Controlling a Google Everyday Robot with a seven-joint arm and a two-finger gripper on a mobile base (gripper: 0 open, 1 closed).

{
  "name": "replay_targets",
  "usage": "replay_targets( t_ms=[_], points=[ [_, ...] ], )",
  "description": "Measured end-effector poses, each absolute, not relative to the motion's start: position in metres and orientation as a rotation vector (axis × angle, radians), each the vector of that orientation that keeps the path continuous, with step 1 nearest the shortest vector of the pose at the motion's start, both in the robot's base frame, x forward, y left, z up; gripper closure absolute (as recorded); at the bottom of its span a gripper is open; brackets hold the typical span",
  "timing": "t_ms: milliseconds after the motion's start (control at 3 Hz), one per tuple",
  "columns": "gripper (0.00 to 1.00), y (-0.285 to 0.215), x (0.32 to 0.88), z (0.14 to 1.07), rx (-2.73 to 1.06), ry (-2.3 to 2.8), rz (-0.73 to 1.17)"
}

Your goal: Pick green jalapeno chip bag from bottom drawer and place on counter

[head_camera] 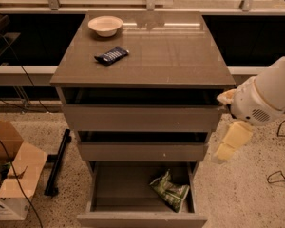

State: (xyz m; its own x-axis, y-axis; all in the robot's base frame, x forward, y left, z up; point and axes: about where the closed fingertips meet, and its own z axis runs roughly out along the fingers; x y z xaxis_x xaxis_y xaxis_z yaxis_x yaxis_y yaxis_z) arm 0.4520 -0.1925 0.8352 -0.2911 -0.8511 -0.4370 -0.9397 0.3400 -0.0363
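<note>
The green jalapeno chip bag (169,190) lies at the right side of the open bottom drawer (133,218). The end effector (231,144) hangs above and right of that drawer, and it is released. It should probably move in over the drawer, then descend vertically onto the bag

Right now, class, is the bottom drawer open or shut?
Open: the bottom drawer is pulled out, the green jalapeno chip bag visible inside. The gripper hangs beside the cabinet.
</note>
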Motion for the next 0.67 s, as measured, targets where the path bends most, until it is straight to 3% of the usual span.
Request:
replay_targets(
  t_ms=[667],
  points=[
    [0.0,-0.189,0.454,0.757,-1.564,2.317,0.546]
  ],
)
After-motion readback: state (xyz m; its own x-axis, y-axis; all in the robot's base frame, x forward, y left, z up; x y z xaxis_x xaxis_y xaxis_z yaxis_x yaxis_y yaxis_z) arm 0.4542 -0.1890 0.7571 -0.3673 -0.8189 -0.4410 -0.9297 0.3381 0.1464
